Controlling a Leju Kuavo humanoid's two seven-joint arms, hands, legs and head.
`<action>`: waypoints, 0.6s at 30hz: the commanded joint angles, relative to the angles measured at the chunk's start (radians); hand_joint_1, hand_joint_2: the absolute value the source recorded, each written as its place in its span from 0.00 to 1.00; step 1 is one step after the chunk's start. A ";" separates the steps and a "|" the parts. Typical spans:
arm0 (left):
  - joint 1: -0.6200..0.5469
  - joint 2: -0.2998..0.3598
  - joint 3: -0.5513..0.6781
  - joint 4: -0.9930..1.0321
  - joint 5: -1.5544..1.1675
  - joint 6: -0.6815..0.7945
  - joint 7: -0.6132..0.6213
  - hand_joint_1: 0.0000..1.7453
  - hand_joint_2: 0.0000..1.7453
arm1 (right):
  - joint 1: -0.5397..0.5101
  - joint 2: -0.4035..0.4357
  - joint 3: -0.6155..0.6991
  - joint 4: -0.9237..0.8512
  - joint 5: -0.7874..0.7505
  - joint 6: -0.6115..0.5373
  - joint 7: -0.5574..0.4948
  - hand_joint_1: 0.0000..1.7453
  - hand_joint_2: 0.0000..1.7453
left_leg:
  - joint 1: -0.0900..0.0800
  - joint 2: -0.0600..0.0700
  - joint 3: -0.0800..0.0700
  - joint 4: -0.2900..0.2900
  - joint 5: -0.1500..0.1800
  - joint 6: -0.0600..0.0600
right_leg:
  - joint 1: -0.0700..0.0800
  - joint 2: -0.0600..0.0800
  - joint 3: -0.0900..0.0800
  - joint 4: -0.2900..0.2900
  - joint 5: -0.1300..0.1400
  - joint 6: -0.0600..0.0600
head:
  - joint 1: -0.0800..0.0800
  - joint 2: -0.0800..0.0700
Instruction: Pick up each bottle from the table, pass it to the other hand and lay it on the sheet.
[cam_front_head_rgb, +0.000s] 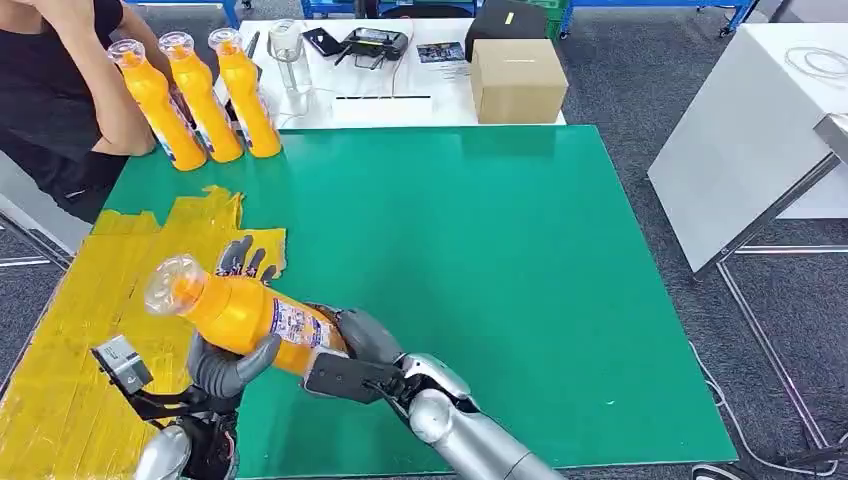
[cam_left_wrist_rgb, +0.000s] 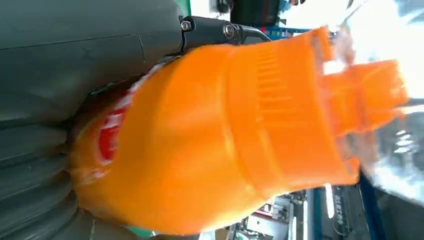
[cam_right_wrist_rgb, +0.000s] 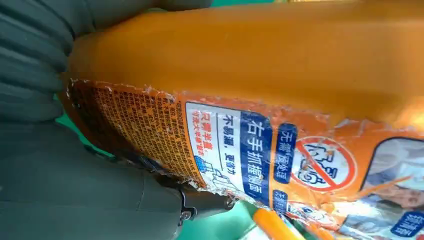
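Low in the left of the head view, an orange bottle (cam_front_head_rgb: 240, 312) lay tilted in the air between both hands, its clear cap (cam_front_head_rgb: 172, 282) pointing toward the upper left of the frame. At its base, the right hand (cam_front_head_rgb: 352, 345) gripped the labelled end, the silver arm running off toward the lower middle of the frame. Around the bottle's middle, the left hand (cam_front_head_rgb: 232, 345) was spread open from below, its thumb curled up over the near side and dark fingertips (cam_front_head_rgb: 246, 258) showing above the far side. Both hands were at the same bottle. It hung over the edge where the yellow sheet (cam_front_head_rgb: 70, 340) met the green tabletop (cam_front_head_rgb: 480, 280).

At the upper left of the frame, three more orange bottles (cam_front_head_rgb: 197, 95) stood upright in a row at the tabletop's far corner, just beside a person in a black top (cam_front_head_rgb: 50, 90). Behind them, on a white table (cam_front_head_rgb: 400, 105), sat a cardboard box (cam_front_head_rgb: 518, 80).

The right wrist view showed the bottle's torn printed label (cam_right_wrist_rgb: 235, 150) close up.
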 joint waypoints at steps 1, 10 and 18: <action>-0.059 0.027 -0.015 0.091 0.010 -0.018 0.021 0.66 1.00 | -0.064 0.009 0.074 0.151 0.005 0.002 0.002 1.00 1.00 | 0.000 -0.001 0.004 -0.001 -0.001 0.000 | 0.000 -0.001 0.004 -0.001 -0.001 0.000 | 0.000 0.000; -0.057 0.058 -0.036 0.108 -0.008 -0.046 0.025 1.00 1.00 | -0.072 -0.001 0.073 0.147 -0.003 0.004 0.001 1.00 1.00 | 0.000 -0.001 0.002 -0.001 0.000 0.000 | 0.000 -0.001 0.003 -0.001 -0.001 0.000 | 0.000 0.000; -0.056 0.098 -0.065 0.143 -0.053 -0.066 0.017 1.00 1.00 | -0.082 -0.001 0.073 0.152 -0.006 0.008 -0.003 1.00 1.00 | 0.000 -0.001 0.003 -0.001 -0.001 0.000 | 0.000 0.000 0.003 -0.001 -0.001 0.000 | 0.000 0.000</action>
